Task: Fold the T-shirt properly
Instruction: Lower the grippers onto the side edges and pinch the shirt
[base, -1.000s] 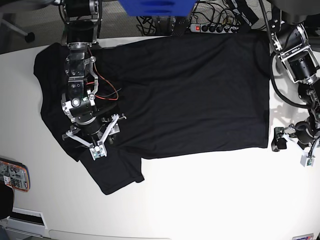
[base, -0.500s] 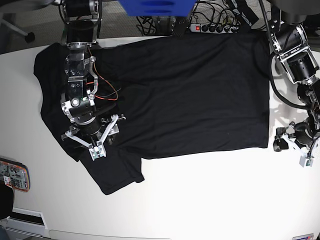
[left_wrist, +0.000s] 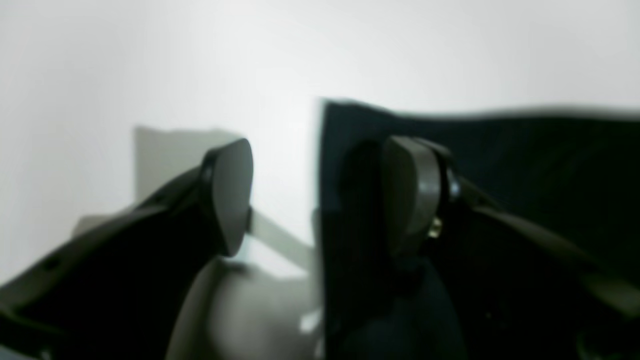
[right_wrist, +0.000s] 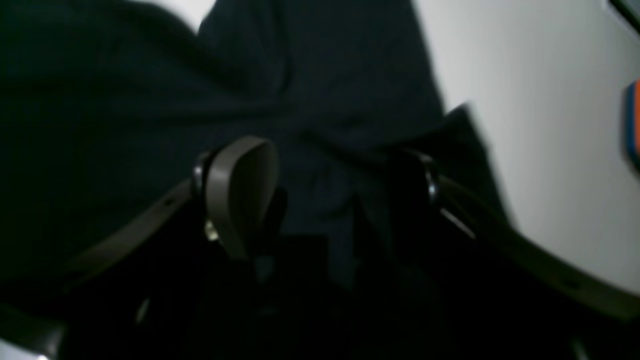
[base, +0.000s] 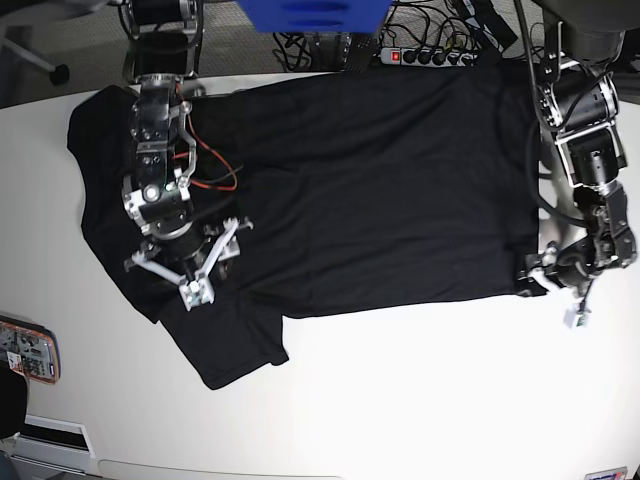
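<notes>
So the T-shirt (base: 370, 190) is spread flat across the upper middle of the base view on the white tabletop (base: 420, 400), plain matte black, no print. The body makes a big, mostly smooth rectangle. At the left of the frame it gets messier: one sleeve sticks out toward the lower left with a crooked edge, and the cloth there is rumpled into soft folds.

My right end effector (base: 170, 277) sits at the left of the base view, right over that bunched sleeve area. Its fingers are spread wide, and in the right wrist view they stand apart over wrinkled black cloth with nothing pinched between them.

My left end effector (base: 548, 288) is at the right edge of the frame, at the shirt's lower right corner. In the left wrist view one finger (left_wrist: 230, 195) is over bare tabletop and the other is over the cloth, with the straight hem edge running between them. There's a visible gap, so spread, not gripping anything as far as I can see.

A small orange gadget (base: 25, 350) lies at the far left edge.
</notes>
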